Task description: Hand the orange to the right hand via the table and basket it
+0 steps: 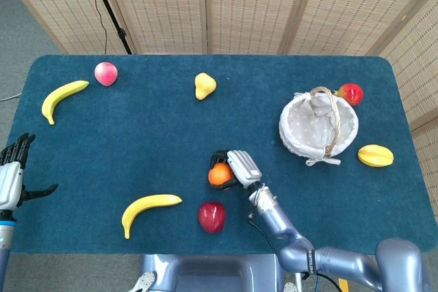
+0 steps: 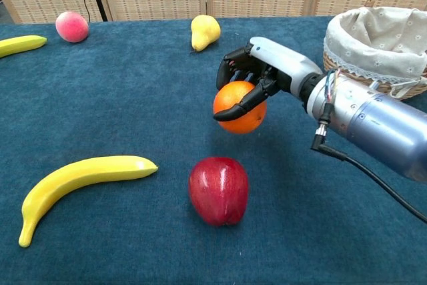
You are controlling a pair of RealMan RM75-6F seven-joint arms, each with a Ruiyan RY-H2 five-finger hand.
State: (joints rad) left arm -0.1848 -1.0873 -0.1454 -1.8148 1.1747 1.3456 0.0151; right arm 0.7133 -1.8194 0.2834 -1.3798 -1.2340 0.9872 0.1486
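The right robot hand (image 2: 257, 81) clamps the orange (image 2: 239, 106) from the side, clear of the desk (image 1: 157, 141), so it can travel to the basket (image 1: 301, 130) at two o'clock. The left robot hand (image 1: 14, 176) hangs apart at nine o'clock, holding nothing.

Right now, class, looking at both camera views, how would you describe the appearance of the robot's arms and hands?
The right hand has a pale silver-grey back plate and black fingers. Behind it, the right arm is a smooth metallic blue-grey cylinder with a silver wrist collar, coloured wires and a black cable trailing from a plug. The left hand, at the head view's edge, shows the same grey back and black fingers.
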